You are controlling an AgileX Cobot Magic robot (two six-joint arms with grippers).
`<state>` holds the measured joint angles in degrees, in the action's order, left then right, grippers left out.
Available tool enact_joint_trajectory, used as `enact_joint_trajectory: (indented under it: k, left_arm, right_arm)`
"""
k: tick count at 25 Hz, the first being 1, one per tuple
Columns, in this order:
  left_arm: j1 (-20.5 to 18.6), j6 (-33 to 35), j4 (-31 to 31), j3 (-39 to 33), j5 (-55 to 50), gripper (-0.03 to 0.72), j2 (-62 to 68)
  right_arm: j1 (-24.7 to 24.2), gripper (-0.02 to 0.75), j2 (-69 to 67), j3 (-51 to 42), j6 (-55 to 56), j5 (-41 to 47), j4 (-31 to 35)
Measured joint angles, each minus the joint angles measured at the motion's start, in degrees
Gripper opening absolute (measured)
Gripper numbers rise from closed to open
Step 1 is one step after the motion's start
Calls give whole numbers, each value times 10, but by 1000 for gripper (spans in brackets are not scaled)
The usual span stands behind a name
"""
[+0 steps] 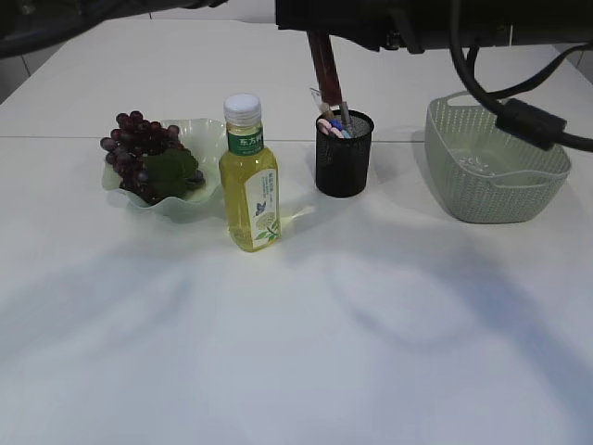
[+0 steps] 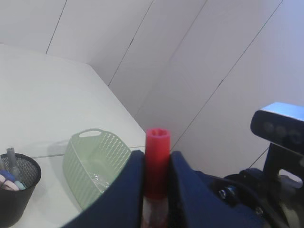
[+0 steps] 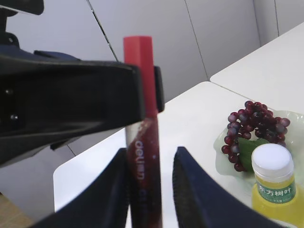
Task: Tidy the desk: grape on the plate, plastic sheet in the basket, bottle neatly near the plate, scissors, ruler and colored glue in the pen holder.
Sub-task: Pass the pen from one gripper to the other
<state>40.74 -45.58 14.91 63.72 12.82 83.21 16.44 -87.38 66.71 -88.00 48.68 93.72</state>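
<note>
I take the black mesh pen holder (image 1: 344,155) as my reference. Right above it a red glue stick (image 1: 326,62) hangs almost upright, its lower end just over the pens and other pieces already standing in the holder. In my left wrist view the left gripper (image 2: 156,187) is clamped on that glue stick (image 2: 157,164), the red cap poking up between the two dark fingers (image 2: 126,190). In my right wrist view the right gripper (image 3: 151,190) has its jaws either side of the same stick (image 3: 141,156); the left jaw looks to be against the tube while the other stands a little apart from it, so I cannot tell whether this one is gripping or merely open around it.

To the left of the pen holder stands the bottle (image 1: 249,174) of yellow drink, upright with a white cap. Further left, just beside the bottle, is the pale green plate (image 1: 206,139) with the bunch of dark grapes (image 1: 136,148) lying on it. To the right of the holder sits the green basket (image 1: 491,190); in my left wrist view something clear and shiny lies on its bottom, probably the plastic sheet (image 2: 97,178). All of it rests on the white table (image 1: 296,343).
</note>
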Motion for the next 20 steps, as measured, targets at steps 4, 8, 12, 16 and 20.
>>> enact_joint_trajectory:
  k: [4, 8, 12, 16, 20]
  left_arm:
    - [0, 0, 0, 0, 0, 83, 0]
    - [0, 0, 4, 0, 0, 83, 0]
    - [0, -1, 12, 0, 0, 83, 0]
    - [0, -1, 14, 0, 0, 83, 0]
    - [0, -2, 14, 0, -4, 90, 0]
  right_arm:
    - [0, 184, 0, 0, 0, 2, -12]
    - [1, 111, 0, 0, 0, 2, -14]
    - [1, 76, 0, 0, 0, 3, -14]
    - [1, 68, 0, 0, 0, 3, -14]
    - [1, 67, 0, 0, 0, 3, -16]
